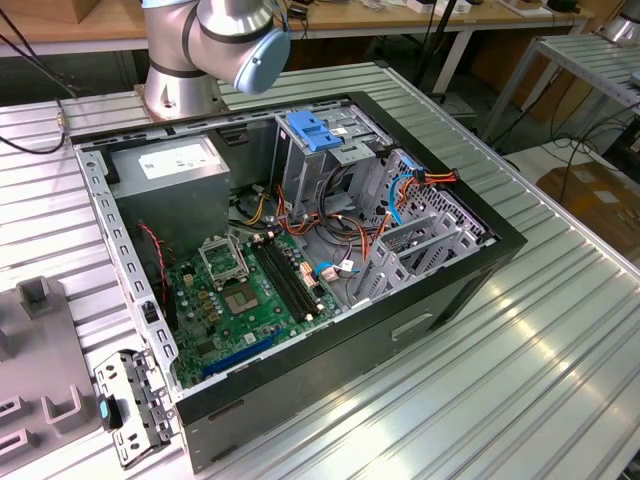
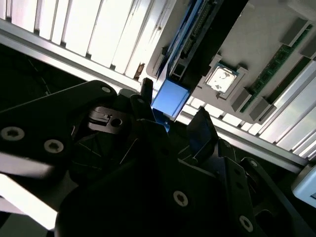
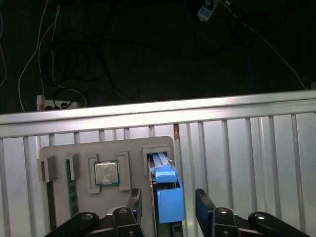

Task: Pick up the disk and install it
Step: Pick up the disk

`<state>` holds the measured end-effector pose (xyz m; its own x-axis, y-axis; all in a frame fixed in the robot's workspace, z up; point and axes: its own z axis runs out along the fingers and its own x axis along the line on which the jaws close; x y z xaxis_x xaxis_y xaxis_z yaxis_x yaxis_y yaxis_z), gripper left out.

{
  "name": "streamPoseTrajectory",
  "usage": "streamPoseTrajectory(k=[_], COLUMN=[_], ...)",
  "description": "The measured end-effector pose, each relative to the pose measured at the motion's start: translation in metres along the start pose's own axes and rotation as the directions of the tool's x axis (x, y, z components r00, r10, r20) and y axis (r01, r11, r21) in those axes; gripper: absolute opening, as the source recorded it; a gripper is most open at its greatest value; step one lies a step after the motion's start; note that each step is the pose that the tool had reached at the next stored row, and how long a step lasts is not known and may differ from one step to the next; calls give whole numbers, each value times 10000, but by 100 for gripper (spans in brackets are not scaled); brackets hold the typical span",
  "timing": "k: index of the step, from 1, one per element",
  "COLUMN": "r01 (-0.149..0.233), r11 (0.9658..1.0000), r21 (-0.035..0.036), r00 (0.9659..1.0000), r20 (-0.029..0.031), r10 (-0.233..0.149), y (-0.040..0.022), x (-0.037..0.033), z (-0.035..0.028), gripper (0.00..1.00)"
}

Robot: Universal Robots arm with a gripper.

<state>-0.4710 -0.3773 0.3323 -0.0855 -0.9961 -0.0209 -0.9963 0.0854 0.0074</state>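
Note:
The disk [image 3: 168, 195] stands on edge in a slot of a grey fixture [image 3: 59, 153] on the slatted metal table, its bright blue end tab [image 2: 170, 98] pointing at the cameras. In both wrist views my gripper [image 3: 168, 198] straddles that tab, one black finger [image 3: 136, 200] on each side. A small gap shows at each side of the tab, so the gripper [image 2: 173, 111] is open around it. The disk's dark body runs away from the tab and much of it stands out of the slot.
The same fixture holds a processor chip [image 3: 106, 173] and a memory stick [image 3: 72, 190]. In the exterior view an open computer case [image 1: 300, 250] lies on the table, with a motherboard [image 1: 240, 300], a grey drive cage [image 1: 420, 240] and a light-blue ribbed plate [image 1: 315, 130]. The arm's base [image 1: 180, 80] stands behind it.

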Motion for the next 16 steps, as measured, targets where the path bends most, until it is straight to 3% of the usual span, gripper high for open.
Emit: streamPoseTrajectory(k=[3,5,16], r01=[82,99,113], r11=[10000,10000,9999], r21=[-1,-1,-2], r00=[10000,9999,9999], r20=[6,13,13], r10=[-82,-99,-113], y=[6,5,5], x=[16,18,19], z=[93,121,127], gripper=[56,56,56])
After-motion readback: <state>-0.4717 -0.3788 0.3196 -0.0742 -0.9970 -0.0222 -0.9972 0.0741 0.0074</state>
